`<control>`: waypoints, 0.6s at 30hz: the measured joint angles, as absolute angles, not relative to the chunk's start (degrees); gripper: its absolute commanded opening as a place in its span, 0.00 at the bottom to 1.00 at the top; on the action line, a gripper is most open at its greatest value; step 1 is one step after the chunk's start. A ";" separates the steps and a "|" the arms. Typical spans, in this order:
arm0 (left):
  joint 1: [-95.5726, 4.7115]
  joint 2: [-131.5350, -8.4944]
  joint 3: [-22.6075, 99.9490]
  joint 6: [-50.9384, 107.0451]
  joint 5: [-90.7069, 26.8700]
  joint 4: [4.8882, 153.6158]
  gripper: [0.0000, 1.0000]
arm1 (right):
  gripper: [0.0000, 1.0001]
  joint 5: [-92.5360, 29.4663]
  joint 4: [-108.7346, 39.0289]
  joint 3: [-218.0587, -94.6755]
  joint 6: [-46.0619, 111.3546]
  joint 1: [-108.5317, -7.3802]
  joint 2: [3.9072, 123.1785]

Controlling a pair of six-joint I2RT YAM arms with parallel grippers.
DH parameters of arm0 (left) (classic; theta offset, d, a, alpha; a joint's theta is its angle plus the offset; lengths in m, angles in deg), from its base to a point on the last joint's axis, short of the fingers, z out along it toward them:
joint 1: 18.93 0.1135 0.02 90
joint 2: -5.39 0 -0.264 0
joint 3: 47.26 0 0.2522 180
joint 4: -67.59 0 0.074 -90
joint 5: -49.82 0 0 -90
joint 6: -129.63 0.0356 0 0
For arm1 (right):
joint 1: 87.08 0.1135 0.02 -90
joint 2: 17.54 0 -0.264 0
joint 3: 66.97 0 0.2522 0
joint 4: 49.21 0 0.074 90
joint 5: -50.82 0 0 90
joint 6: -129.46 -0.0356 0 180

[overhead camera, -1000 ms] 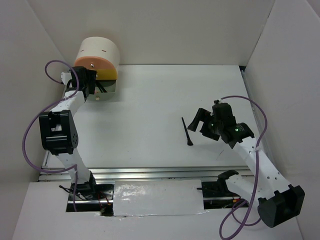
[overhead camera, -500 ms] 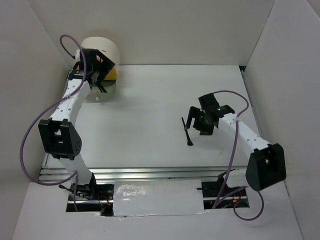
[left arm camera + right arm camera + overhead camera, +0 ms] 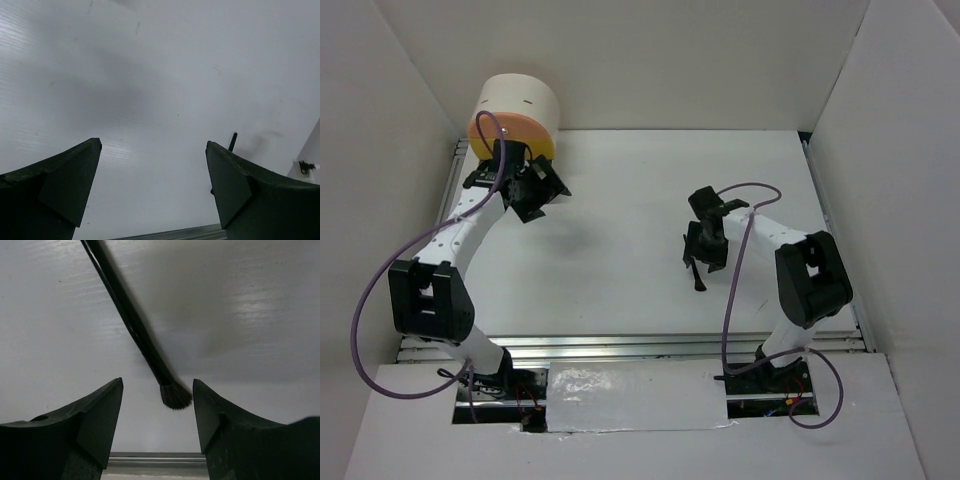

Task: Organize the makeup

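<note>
Step in hand: pick-up of black brush [image 3: 131, 322], lying on desk [image 3: 620, 240] right of centre, bristles at near end. Right jaws open, straddling bristle end. Next: lower, close on handle. Left jaws open, empty, beside round drawer box [image 3: 516, 104] far left. Nothing blocks brush.

Right hand [image 3: 701, 258] has dropped over the brush [image 3: 134, 324]; left hand [image 3: 154, 150] left the drawer box [image 3: 516, 104]
</note>
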State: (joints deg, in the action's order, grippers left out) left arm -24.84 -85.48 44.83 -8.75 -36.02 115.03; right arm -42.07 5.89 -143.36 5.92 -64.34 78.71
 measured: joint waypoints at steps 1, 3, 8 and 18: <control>-24.93 -85.04 44.76 -8.38 -35.05 114.96 0.99 | 0.62 -42.07 5.83 -143.25 5.92 -64.34 79.12; -25.26 -84.15 44.39 -7.96 -33.09 114.79 0.99 | 0.61 -42.09 5.61 -142.95 5.86 -64.34 79.58; -25.26 -83.45 42.44 -7.02 -28.48 113.52 0.99 | 0.59 -41.48 5.65 -142.95 5.97 -64.32 82.77; -25.26 -83.49 41.37 -6.58 -24.19 113.28 0.99 | 0.35 -41.33 8.43 -145.24 7.47 -64.36 86.56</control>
